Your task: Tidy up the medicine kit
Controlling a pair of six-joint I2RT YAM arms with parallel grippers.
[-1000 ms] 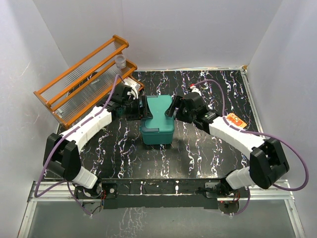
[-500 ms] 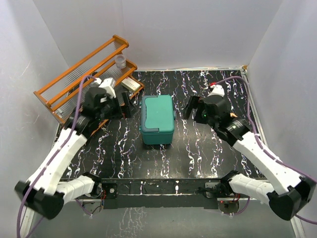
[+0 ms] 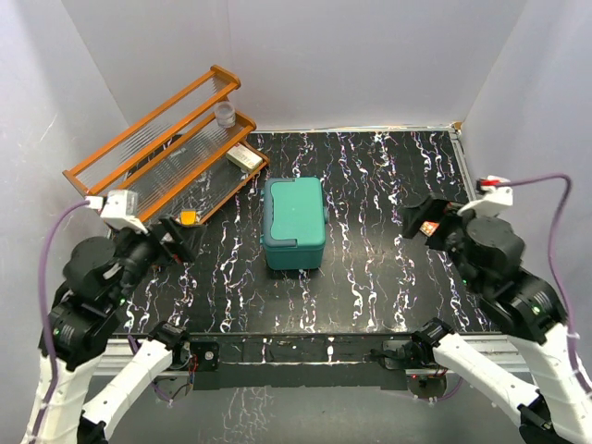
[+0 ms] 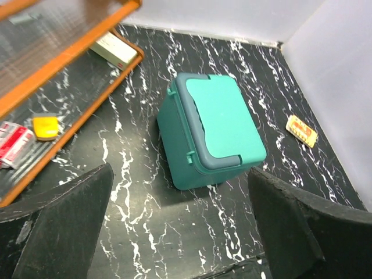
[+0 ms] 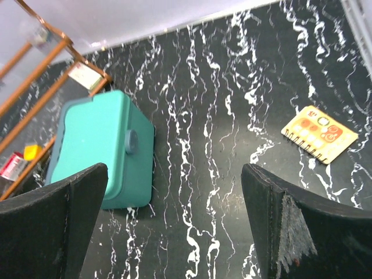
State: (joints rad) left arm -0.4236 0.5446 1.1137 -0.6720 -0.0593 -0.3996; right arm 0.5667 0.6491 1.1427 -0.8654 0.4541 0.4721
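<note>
The medicine kit (image 3: 294, 222) sits closed in the middle of the table (image 3: 388, 277); left gripper (image 3: 176, 239) and right gripper (image 3: 424, 222) both gape empty. Rigid, smooth plastic (probably slippery): squeeze opposite side walls.

medicine kit (image 3: 294, 220) centre, open flanks, rack (image 3: 153, 153) back-left

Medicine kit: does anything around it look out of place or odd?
The medicine kit is shut, yet an orange-spotted card lies loose on the table, well apart on the right. Nothing looks spilled or damaged.
</note>
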